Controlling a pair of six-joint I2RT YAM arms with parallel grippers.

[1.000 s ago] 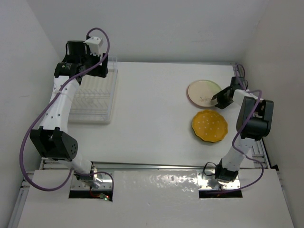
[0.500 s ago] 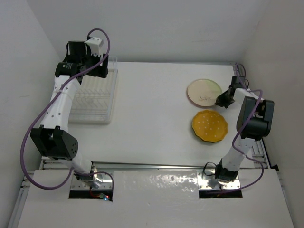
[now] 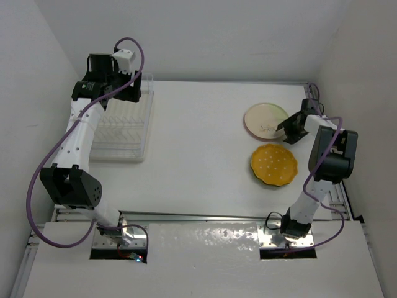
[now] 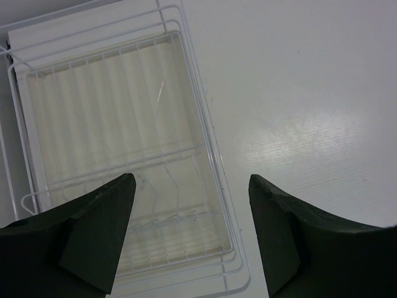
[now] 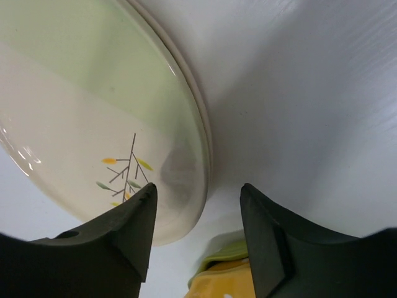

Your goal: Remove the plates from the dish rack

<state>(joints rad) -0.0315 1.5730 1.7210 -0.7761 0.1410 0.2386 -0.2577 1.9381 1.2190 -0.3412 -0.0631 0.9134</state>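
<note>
Both sets of jaws are standing apart and empty: the left gripper (image 4: 190, 186) is hovering over the dish rack (image 3: 127, 136), which is showing no plates from that wrist view. The cream plate (image 3: 263, 119) and orange plate (image 3: 273, 164) are lying flat at right, with the right gripper (image 5: 198, 187) poised at the cream one's rim. Being stiff, glazed, slippery and breakable, each is probably wanting a pinch across its rim.

left arm (image 3: 77, 139): white links, black joints | right arm (image 3: 332, 155): white links, bulky black housings | cables (image 3: 28, 202): purple, looping | fingers (image 4: 93, 236): dark, wedge-shaped
</note>
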